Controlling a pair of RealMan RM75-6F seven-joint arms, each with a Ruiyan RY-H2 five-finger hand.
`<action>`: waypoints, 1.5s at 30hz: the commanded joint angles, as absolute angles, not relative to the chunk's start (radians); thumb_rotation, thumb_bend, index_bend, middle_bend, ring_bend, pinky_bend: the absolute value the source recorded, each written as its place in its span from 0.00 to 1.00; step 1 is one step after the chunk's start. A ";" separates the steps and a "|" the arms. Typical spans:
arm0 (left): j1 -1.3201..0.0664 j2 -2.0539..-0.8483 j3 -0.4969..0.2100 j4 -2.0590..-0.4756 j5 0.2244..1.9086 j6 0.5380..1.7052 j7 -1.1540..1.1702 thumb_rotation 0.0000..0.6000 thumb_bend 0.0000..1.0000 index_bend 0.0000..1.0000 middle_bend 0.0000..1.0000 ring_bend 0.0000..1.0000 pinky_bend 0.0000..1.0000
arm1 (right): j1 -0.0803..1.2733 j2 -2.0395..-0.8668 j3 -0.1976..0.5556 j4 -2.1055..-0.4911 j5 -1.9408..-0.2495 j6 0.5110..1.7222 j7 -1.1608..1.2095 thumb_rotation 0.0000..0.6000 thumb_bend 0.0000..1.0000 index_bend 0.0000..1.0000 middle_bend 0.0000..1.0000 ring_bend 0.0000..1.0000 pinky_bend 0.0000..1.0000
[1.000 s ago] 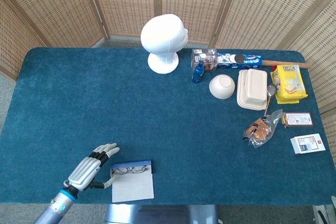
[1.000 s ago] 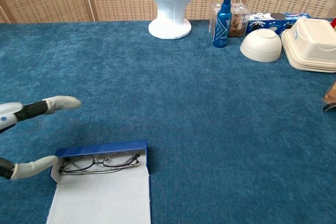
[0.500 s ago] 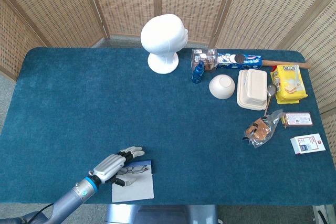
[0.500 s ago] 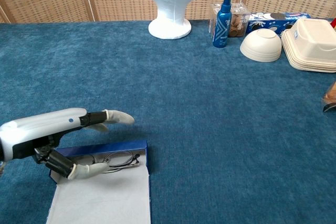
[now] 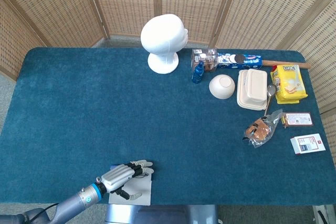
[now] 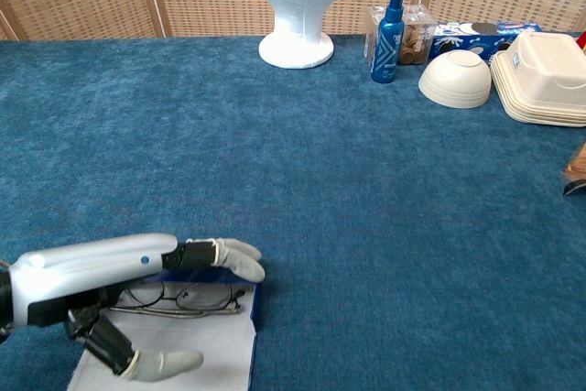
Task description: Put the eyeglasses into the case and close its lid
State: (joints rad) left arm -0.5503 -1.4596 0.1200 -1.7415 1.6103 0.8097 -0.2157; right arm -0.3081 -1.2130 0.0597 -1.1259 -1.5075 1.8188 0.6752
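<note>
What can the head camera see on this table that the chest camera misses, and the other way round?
Only the head view shows the yellow snack bag, the spoon, the two small cards and the whole table edge. Only the chest view shows the eyeglasses clearly, lying in the blue open case under the left hand. Both show that hand, the white foam head, the blue bottle, the upturned bowl and the white clamshell box. The right hand appears in neither.

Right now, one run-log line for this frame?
glasses: in open case | lid: not closed | left hand: over case, fingers spread, holding nothing | right hand: not in view
</note>
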 commanded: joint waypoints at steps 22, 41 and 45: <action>-0.391 -1.447 0.184 -1.683 1.723 1.169 0.017 0.73 0.33 0.18 0.06 0.00 0.07 | -0.304 -1.217 0.059 -1.121 -1.531 1.829 0.682 0.77 0.24 0.00 0.17 0.00 0.19; -0.155 -1.457 0.357 -1.427 1.963 1.445 0.270 0.74 0.33 0.25 0.07 0.00 0.00 | -0.247 -1.208 0.040 -1.138 -1.601 1.812 0.648 0.76 0.24 0.00 0.17 0.00 0.19; -0.129 -1.494 0.356 -1.345 2.013 1.474 0.334 0.76 0.33 0.24 0.06 0.00 0.00 | -0.237 -1.202 0.035 -1.142 -1.612 1.811 0.646 0.77 0.24 0.00 0.17 0.00 0.19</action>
State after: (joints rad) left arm -0.1477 -1.4716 0.3526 -1.3810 1.9841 1.4539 0.3051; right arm -0.2376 -1.2027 0.0359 -1.1420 -1.6121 1.8114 0.6458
